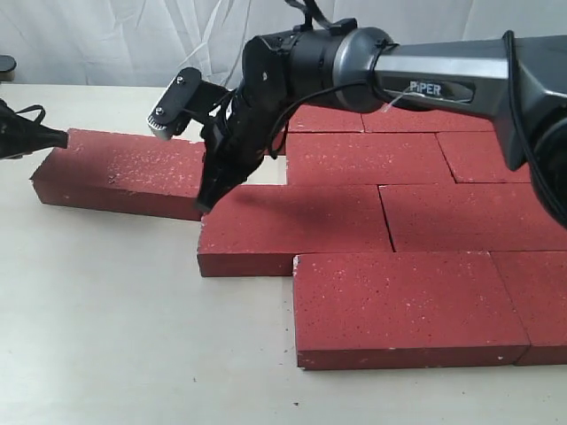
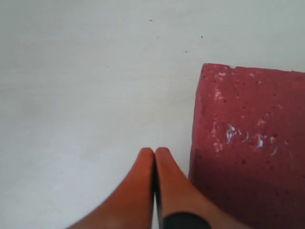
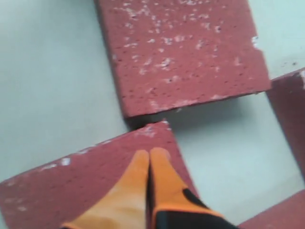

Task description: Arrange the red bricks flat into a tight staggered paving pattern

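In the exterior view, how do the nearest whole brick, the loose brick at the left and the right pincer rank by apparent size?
1. nearest whole brick, though nearness to the camera enlarges it; both bricks may truly be equal.
2. loose brick.
3. right pincer, clearly smallest.

table (image 1: 124, 345): pale cream, a few tiny dark specks | curtain (image 1: 106, 40): white, hanging in folds behind the far edge | small dark object (image 1: 5, 65): far-left edge, unidentifiable

rough matt red bricks (image 1: 372, 159), smooth table (image 1: 106, 336)
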You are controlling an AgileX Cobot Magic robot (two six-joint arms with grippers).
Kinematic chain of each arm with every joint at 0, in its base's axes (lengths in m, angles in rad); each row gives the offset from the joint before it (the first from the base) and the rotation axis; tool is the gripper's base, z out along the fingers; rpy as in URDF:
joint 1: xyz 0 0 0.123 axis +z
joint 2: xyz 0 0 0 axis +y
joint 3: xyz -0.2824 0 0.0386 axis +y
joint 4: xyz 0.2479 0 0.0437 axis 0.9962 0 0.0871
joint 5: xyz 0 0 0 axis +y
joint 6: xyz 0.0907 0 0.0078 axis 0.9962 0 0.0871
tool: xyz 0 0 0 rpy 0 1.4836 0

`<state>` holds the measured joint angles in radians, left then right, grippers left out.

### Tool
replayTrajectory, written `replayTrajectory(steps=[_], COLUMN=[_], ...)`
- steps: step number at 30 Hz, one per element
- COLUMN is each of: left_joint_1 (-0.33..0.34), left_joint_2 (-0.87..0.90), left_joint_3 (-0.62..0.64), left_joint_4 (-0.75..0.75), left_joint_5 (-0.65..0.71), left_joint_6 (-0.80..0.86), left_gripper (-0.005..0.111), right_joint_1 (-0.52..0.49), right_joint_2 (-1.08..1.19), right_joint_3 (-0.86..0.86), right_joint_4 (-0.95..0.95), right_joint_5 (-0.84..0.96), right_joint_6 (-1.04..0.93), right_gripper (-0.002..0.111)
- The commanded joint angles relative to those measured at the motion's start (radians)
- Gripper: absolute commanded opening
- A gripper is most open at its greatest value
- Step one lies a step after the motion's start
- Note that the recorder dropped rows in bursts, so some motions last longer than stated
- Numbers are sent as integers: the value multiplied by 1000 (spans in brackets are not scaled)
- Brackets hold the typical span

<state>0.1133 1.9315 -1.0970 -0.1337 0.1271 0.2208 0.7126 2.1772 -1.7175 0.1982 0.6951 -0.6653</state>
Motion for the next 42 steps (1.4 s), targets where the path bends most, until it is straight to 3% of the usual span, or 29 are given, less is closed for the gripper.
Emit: replayTrajectory(steps=[1,8,16,27,42], left_joint_1=[7,7,5,5,-17], left_joint_2=[-7,43,68,69,69], left_joint_3=[25,31,31,31,31], left_joint_4=[-7,-35,-54,-77,-81], left_joint_5=[-53,-111,-145,-153,-153], left_joint_6=[-4,-4,-4,-4,-4], left_gripper=[0,0,0,0,0], right_joint_1=[17,69,75,73,53], right_joint_2=[-16,44,146,211,211], right_joint_3=[-3,-11,-159,-231,-231], right_joint_4=[214,281,277,75,27], right_joint_5=[90,-52,1,29,-29], right_joint_6=[-171,-265,-231,-82,-29], right_gripper=[-1,-1,-1,-1,-1])
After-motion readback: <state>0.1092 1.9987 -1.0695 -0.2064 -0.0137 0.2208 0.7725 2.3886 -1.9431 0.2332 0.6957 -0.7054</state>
